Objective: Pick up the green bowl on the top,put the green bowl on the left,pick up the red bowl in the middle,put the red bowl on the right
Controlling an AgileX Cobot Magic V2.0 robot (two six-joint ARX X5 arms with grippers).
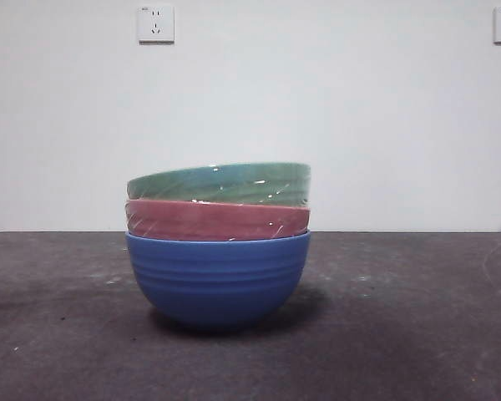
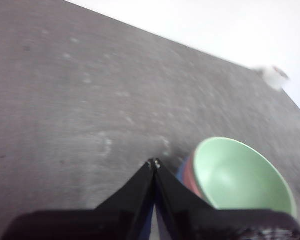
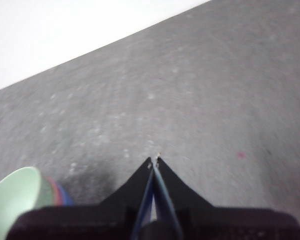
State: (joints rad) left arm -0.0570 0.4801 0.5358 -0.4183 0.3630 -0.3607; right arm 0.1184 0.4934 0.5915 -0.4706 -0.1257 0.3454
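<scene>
Three ribbed bowls stand stacked mid-table. The green bowl [image 1: 221, 183] is on top. The red bowl [image 1: 217, 220] sits under it, inside a blue bowl [image 1: 217, 280]. In the left wrist view the green bowl [image 2: 237, 175] shows beside my left gripper [image 2: 153, 163], which is shut and empty above the table, apart from the stack. In the right wrist view the green bowl [image 3: 12, 197] is at the picture's edge with the red rim [image 3: 51, 192] below it. My right gripper [image 3: 154, 161] is shut and empty, well away. Neither gripper shows in the front view.
The dark grey table [image 1: 417, 317] runs to a white wall with two sockets [image 1: 155, 23]. A small white object [image 2: 275, 76] lies at the table's far edge in the left wrist view. A small red speck [image 3: 241, 155] marks the tabletop.
</scene>
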